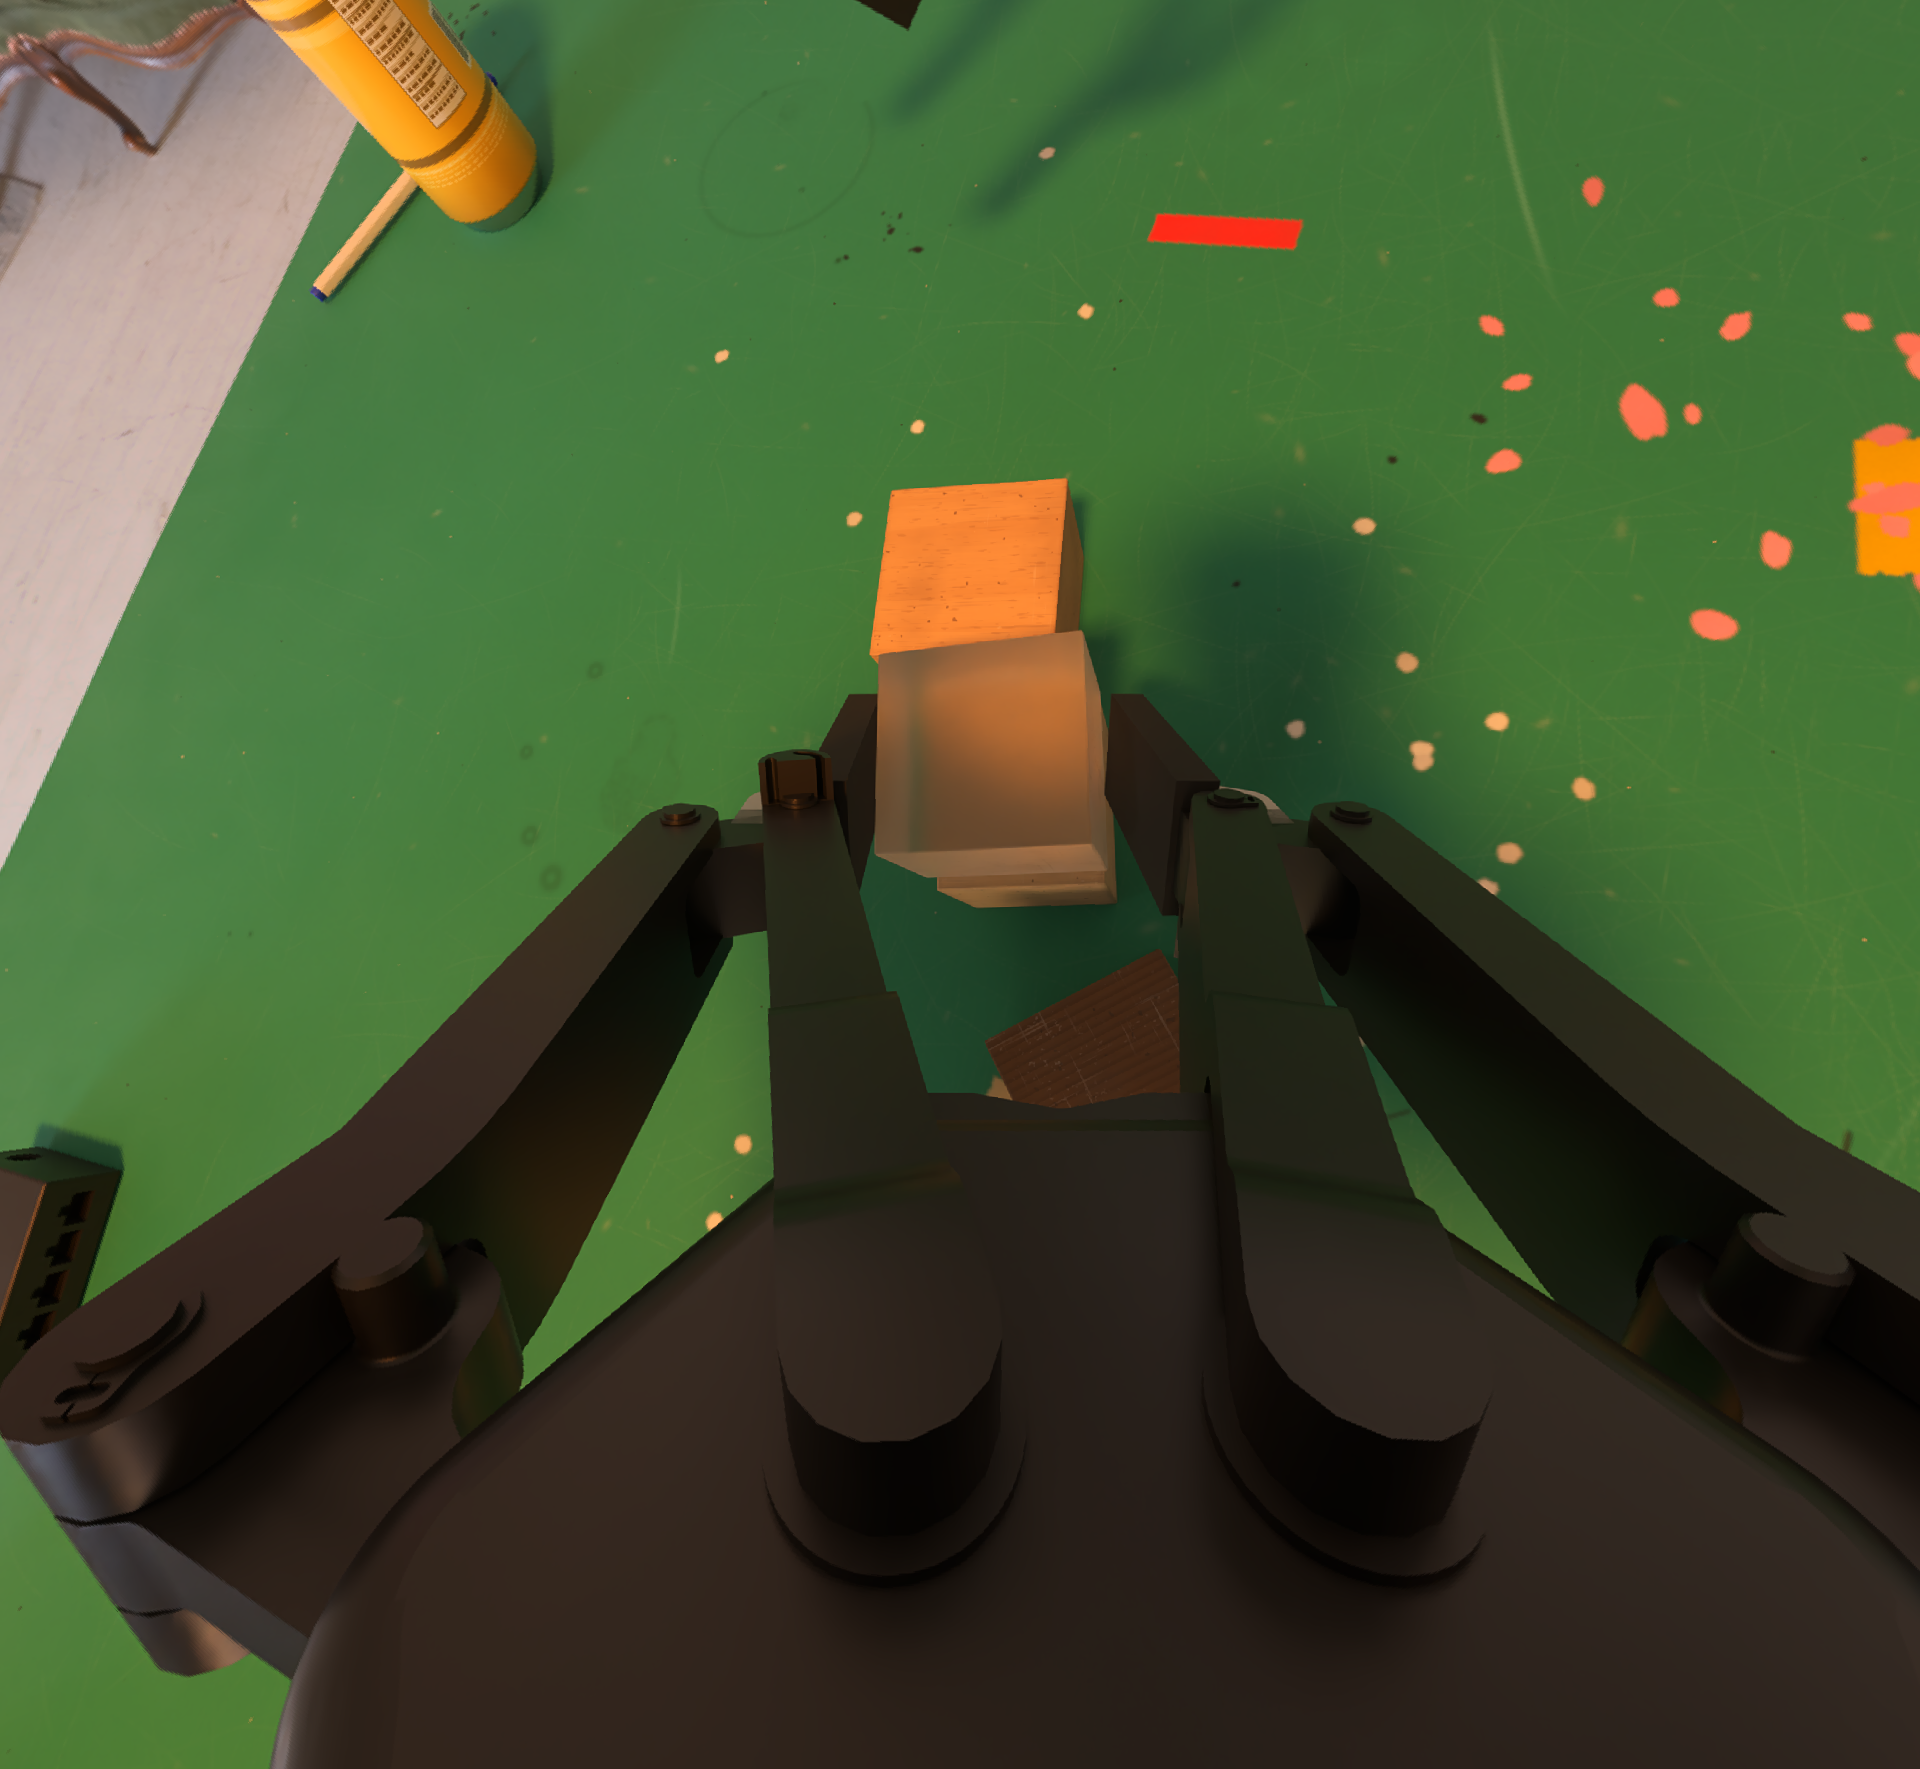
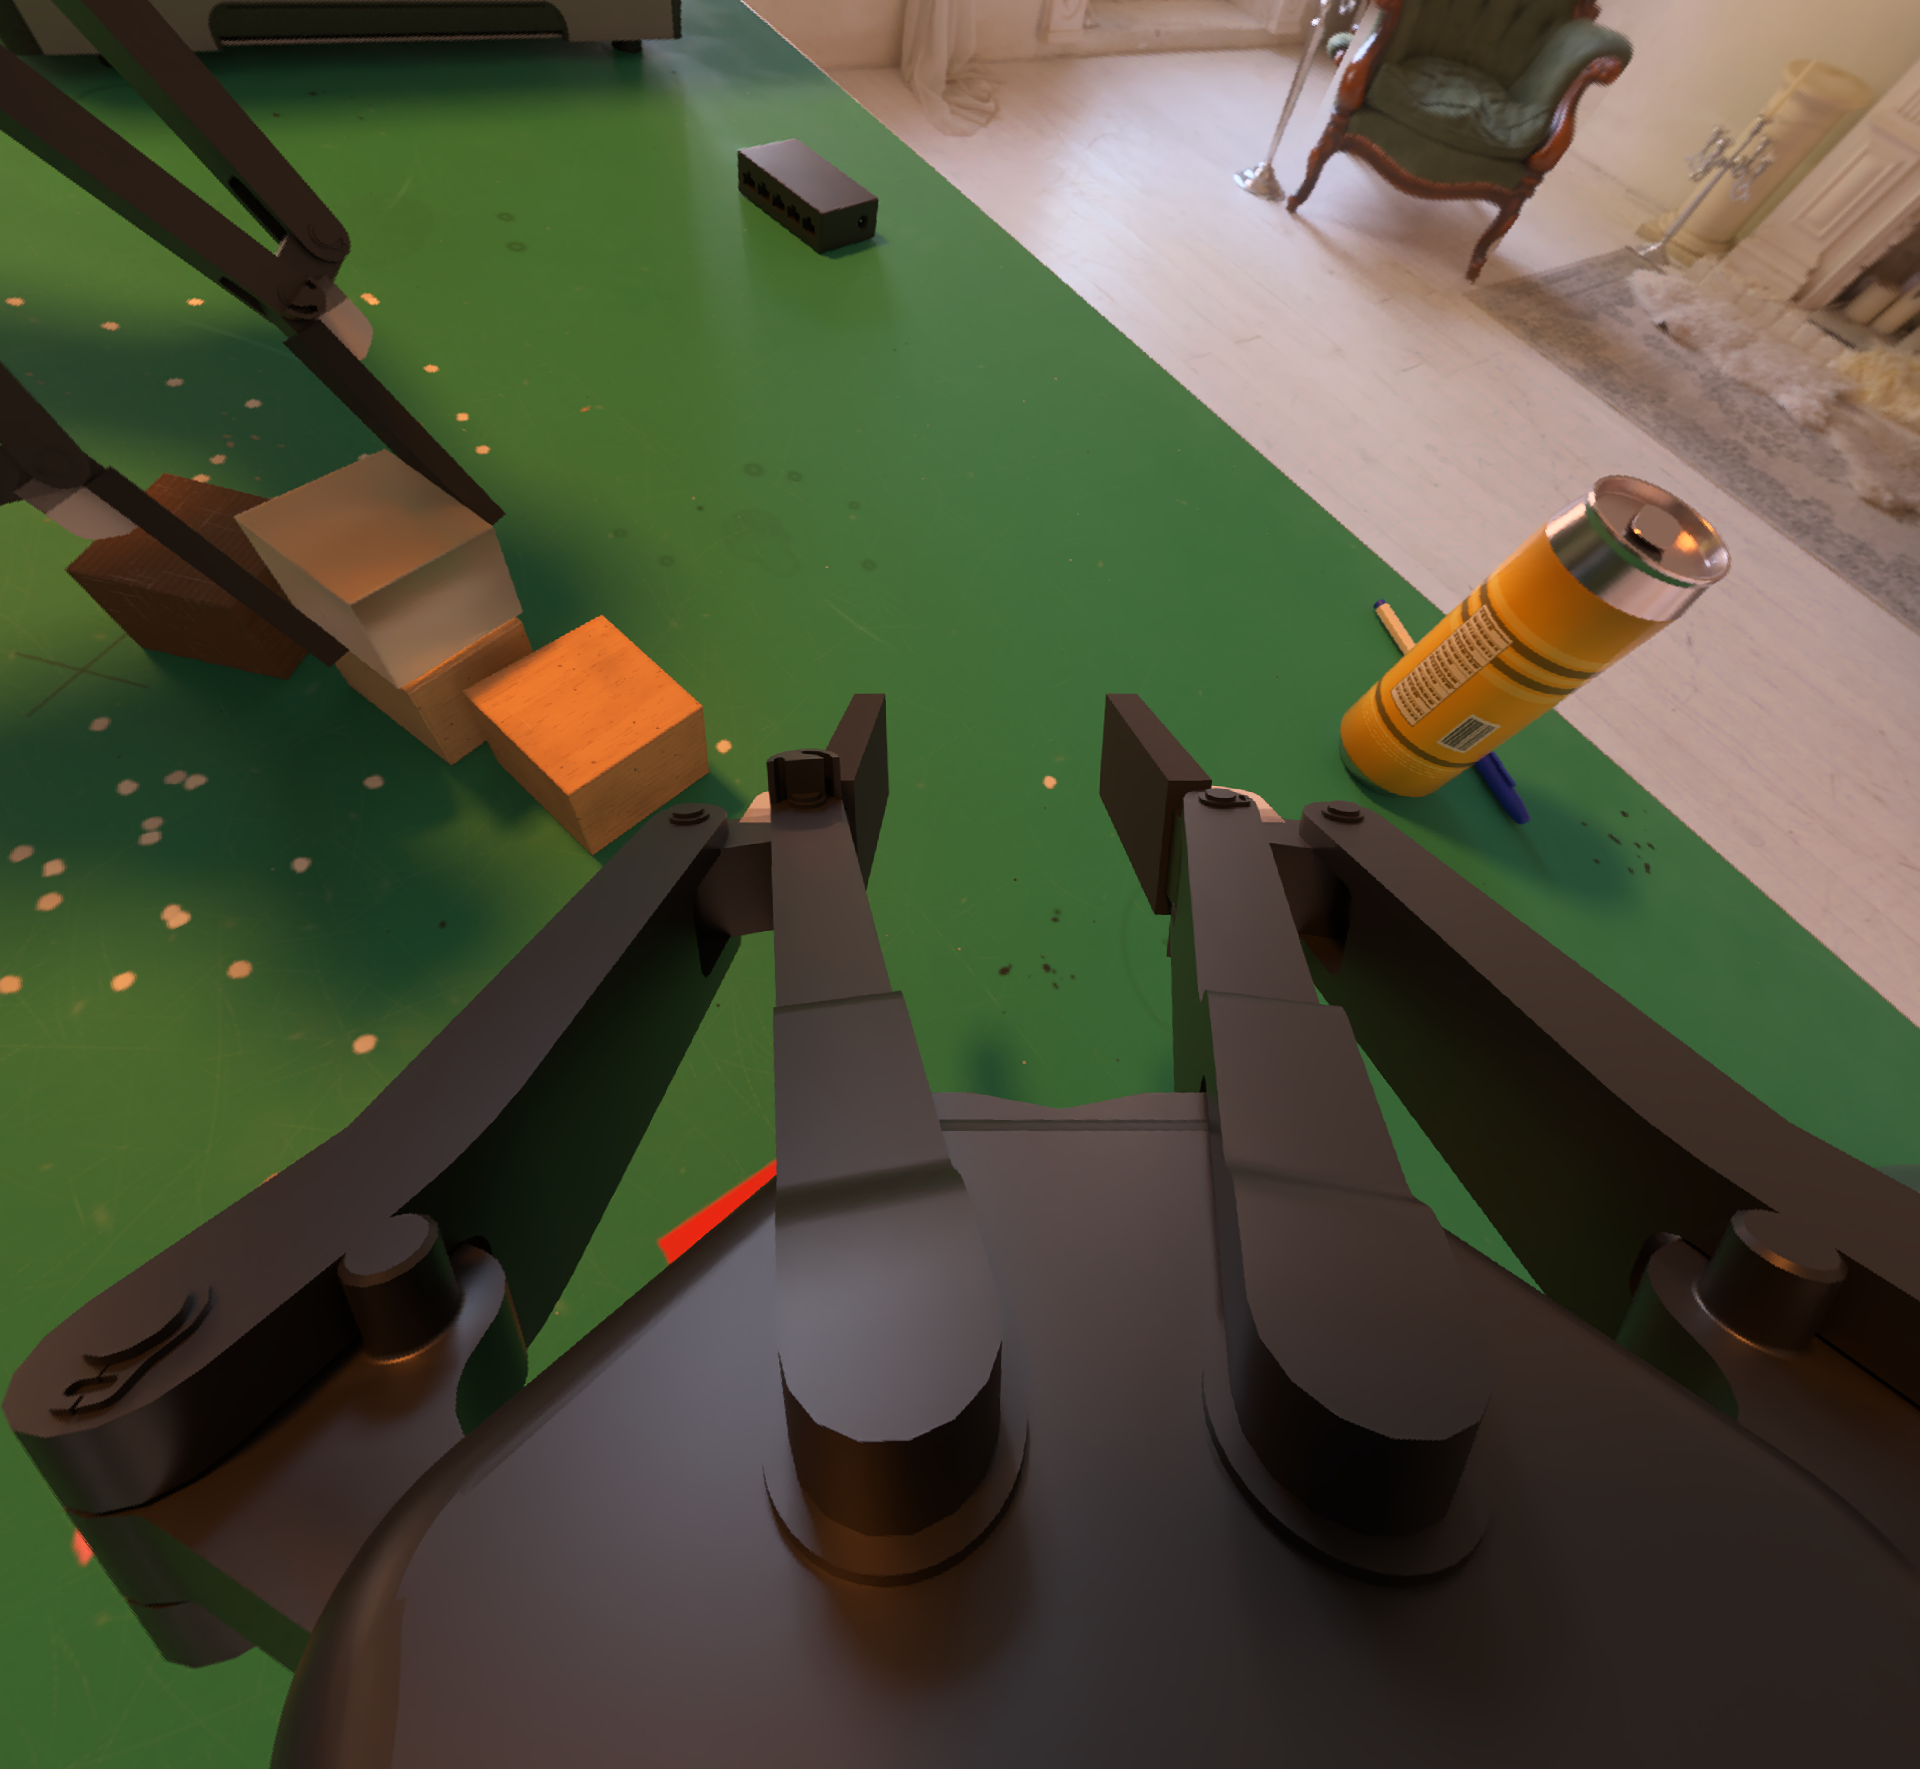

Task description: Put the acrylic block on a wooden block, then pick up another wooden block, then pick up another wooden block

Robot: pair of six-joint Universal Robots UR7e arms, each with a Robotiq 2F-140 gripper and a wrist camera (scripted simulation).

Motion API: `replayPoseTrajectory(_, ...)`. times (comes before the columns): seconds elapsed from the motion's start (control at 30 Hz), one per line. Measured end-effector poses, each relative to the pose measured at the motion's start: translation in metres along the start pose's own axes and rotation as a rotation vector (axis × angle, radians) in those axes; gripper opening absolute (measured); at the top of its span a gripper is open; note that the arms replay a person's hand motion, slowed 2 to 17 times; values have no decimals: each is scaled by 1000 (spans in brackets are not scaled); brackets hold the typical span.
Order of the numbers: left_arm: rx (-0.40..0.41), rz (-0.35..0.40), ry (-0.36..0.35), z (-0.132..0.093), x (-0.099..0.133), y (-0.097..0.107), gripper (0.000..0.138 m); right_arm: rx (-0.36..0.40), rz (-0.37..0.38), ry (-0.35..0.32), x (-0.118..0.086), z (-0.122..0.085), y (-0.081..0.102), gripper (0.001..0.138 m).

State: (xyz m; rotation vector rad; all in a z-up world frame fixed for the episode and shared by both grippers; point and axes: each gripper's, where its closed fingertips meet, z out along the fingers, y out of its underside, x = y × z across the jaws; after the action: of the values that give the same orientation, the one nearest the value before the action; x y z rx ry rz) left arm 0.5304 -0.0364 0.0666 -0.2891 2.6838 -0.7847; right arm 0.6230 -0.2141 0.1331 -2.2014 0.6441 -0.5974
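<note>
Left pincer grips acrylic block (tilted).

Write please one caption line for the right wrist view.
Right pincer open above green table; left pincer sets acrylic block on a wooden block.

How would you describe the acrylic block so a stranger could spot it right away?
On the green table, find the cluster of cubes. The acrylic block sits atop a pale wooden block, between the left gripper's fingers. It alone is frosted and translucent; its neighbours are solid wood.
</note>
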Motion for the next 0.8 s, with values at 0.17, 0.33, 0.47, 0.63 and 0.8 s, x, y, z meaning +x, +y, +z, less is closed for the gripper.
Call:
replayPoseTrajectory(0.17,11,-1,1,1,0,0,61,1,-8,-42,-8,6,1,60)
replayPoseTrajectory(0.33,29,-12,5,2,-1,0,77,10,-35,-103,-21,14,1,64)
replayPoseTrajectory(0.47,44,-19,9,1,-1,-2,81,26,-65,-184,-37,21,1,67)
replayPoseTrajectory(0.63,24,-32,-1,1,-3,3,97,64,-111,-318,-64,28,1,70)
replayPoseTrajectory(0.8,26,-46,-17,-4,-3,6,101,144,-175,-469,-95,32,-1,72)
